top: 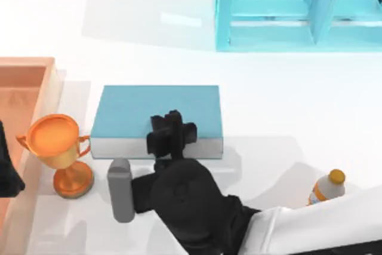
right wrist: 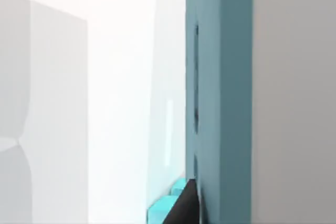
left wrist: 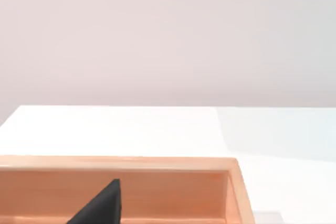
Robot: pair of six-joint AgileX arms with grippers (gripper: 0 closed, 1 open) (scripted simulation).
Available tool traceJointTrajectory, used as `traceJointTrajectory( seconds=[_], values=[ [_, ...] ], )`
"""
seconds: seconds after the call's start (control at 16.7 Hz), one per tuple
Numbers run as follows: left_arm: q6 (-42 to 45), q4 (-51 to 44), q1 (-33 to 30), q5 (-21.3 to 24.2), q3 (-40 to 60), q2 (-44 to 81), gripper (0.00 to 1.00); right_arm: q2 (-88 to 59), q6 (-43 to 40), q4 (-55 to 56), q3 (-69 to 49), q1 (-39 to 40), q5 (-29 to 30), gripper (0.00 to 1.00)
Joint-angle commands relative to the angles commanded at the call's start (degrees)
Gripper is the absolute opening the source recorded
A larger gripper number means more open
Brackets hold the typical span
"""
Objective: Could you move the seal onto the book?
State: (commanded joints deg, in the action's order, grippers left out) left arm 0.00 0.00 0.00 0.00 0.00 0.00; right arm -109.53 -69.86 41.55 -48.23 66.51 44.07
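Note:
The book (top: 137, 108) lies flat in the middle of the table, teal cover up, white page edge toward the front. My right gripper (top: 172, 132) hangs over the book's front edge, its black body covering what lies beneath. The seal is hidden. In the right wrist view the book's cover (right wrist: 220, 103) and its pale page edge (right wrist: 294, 103) stand very close, with one dark fingertip (right wrist: 184, 208) beside the cover. My left arm (top: 7, 174) is parked at the table's left edge.
An orange-gold trophy (top: 59, 147) stands left of the book, beside a wooden tray (top: 24, 88). My right arm's grey wrist camera shows in front of the book. A small bottle (top: 327, 187) stands at the right. A light-blue shelf unit (top: 298, 10) fills the back right.

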Motion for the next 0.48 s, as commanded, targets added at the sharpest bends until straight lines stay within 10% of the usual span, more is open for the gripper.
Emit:
traceJointTrajectory(
  seconds=[0.48],
  values=[
    [0.0, 0.0, 0.0, 0.0, 0.0, 0.0, 1.0, 1.54, 0.67, -0.66, 1.58, 0.54, 0.44, 0.0]
  ],
)
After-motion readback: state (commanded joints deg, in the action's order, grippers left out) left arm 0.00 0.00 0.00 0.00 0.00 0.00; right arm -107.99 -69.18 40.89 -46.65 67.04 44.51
